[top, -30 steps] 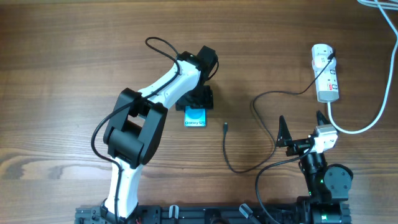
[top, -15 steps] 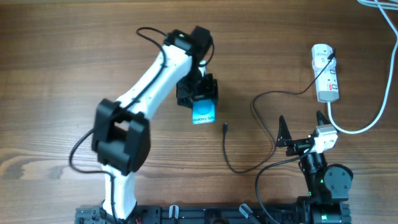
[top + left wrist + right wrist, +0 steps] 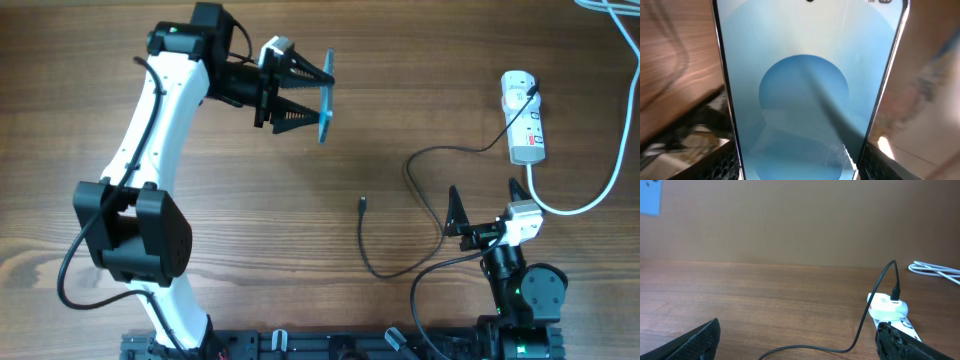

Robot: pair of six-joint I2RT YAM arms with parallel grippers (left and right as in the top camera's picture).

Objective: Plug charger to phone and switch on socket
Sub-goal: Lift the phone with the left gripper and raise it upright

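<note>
My left gripper [image 3: 322, 92] is shut on the phone [image 3: 325, 112] and holds it in the air over the back of the table, edge-on in the overhead view. In the left wrist view the phone's blue screen [image 3: 810, 90] fills the frame between my fingers [image 3: 800, 167]. The charger's thin black cable [image 3: 408, 170] runs from its plug in the socket [image 3: 524, 125] to its connector tip [image 3: 363, 204], which lies on the table. My right gripper [image 3: 487, 208] is open and empty near the front, with the cable [image 3: 875, 310] and socket [image 3: 887, 307] ahead of it.
A thick white lead [image 3: 590, 205] curves from the socket to the back right corner; it also shows in the right wrist view [image 3: 935, 271]. The phone shows small at the top left of the right wrist view [image 3: 650, 197].
My left gripper has lifted the phone off the table and swung it up toward the back, turning it on edge. The right arm, cable and socket have not moved.
</note>
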